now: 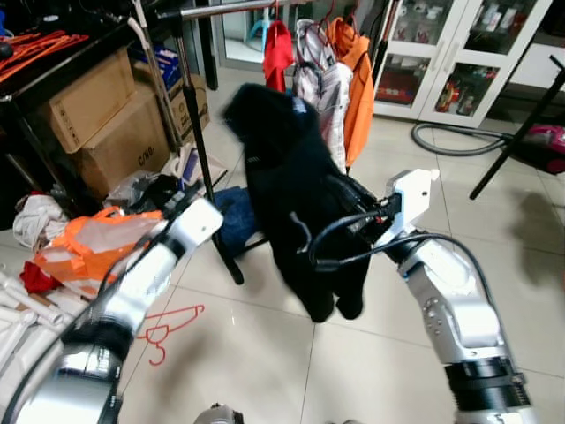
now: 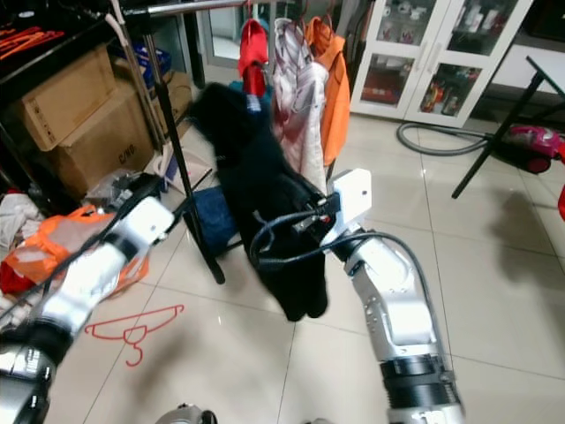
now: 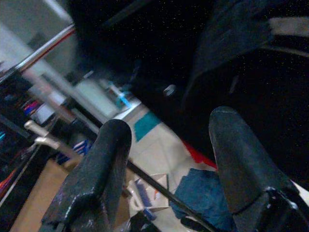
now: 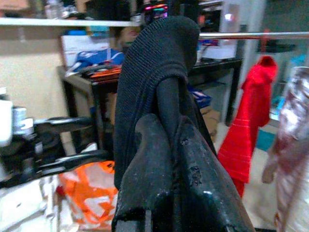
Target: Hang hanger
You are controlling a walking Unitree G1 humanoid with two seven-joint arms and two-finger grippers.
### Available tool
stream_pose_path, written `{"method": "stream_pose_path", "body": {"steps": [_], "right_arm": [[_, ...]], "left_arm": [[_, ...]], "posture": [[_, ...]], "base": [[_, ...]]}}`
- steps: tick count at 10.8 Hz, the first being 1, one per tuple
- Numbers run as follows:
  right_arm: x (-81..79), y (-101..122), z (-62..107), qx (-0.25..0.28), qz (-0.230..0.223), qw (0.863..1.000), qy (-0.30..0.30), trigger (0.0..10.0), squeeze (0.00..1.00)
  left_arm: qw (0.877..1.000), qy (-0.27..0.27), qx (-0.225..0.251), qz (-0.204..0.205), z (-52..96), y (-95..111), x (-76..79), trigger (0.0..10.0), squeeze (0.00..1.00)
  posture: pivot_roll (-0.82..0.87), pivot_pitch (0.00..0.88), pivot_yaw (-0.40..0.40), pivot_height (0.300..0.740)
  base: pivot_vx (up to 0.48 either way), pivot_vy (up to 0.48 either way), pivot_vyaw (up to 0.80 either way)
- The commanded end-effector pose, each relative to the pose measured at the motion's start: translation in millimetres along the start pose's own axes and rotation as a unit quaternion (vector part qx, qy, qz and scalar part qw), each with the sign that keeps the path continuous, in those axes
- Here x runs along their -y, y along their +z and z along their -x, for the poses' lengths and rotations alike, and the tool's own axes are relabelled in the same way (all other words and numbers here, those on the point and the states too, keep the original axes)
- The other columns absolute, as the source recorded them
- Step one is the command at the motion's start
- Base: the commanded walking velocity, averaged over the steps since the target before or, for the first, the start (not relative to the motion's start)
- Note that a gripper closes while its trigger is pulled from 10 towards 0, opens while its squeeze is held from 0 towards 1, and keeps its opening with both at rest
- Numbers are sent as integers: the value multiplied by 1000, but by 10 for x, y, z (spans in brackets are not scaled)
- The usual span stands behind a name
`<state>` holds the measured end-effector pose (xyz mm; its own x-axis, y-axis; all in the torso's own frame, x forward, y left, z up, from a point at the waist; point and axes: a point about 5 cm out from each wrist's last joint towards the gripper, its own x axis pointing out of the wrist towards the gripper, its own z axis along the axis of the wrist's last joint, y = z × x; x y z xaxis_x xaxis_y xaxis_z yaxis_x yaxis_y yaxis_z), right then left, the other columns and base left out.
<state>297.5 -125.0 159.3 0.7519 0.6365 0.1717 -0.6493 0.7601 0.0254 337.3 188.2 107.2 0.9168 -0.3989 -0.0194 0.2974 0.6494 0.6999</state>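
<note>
Right hand (image 4: 164, 159) clamps the black garment (image 1: 296, 194), held up just below the rail (image 1: 238, 7); it hangs long-axis vertical, hem toward the floor. Left hand (image 3: 169, 159) spread wide, beside the rail's pole (image 1: 207, 168). Red, white and orange clothes (image 1: 322, 71) hang on the rail behind. Boxes (image 1: 106, 115) left of the pole, contents unseen. A red hanger (image 1: 168, 327) lies on the floor.

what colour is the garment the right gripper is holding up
Black. The garment pinched in the right gripper shows best in the right wrist view.
</note>
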Motion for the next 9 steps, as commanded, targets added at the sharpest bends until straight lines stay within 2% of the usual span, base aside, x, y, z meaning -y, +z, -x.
{"method": "stream_pose_path", "body": {"steps": [1,4,5,7,9], "right_arm": [[-40,171,-39,29,12,999,24,0,0],[-66,208,1,27,13,999,36,0,0],[-82,208,17,26,12,999,39,0,0],[-163,245,32,26,6,997,70,0,0],[-243,280,69,19,2,994,110,0,0]], "left_arm": [[999,-38,10,-20,-55,51,-3,10000,0],[996,-68,34,-38,-193,189,-96,10000,0],[996,-80,40,-27,-217,214,-50,10000,0],[995,-103,17,0,-256,182,70,10000,0],[994,-109,-4,30,-315,180,60,10000,0]], "posture": [[-51,23,-4,740],[-77,23,6,740],[-80,24,6,740],[-85,23,1,740],[-93,14,-3,740]], "base": [[0,0,0],[0,0,0],[0,0,0],[0,0,0],[0,0,0]]}}
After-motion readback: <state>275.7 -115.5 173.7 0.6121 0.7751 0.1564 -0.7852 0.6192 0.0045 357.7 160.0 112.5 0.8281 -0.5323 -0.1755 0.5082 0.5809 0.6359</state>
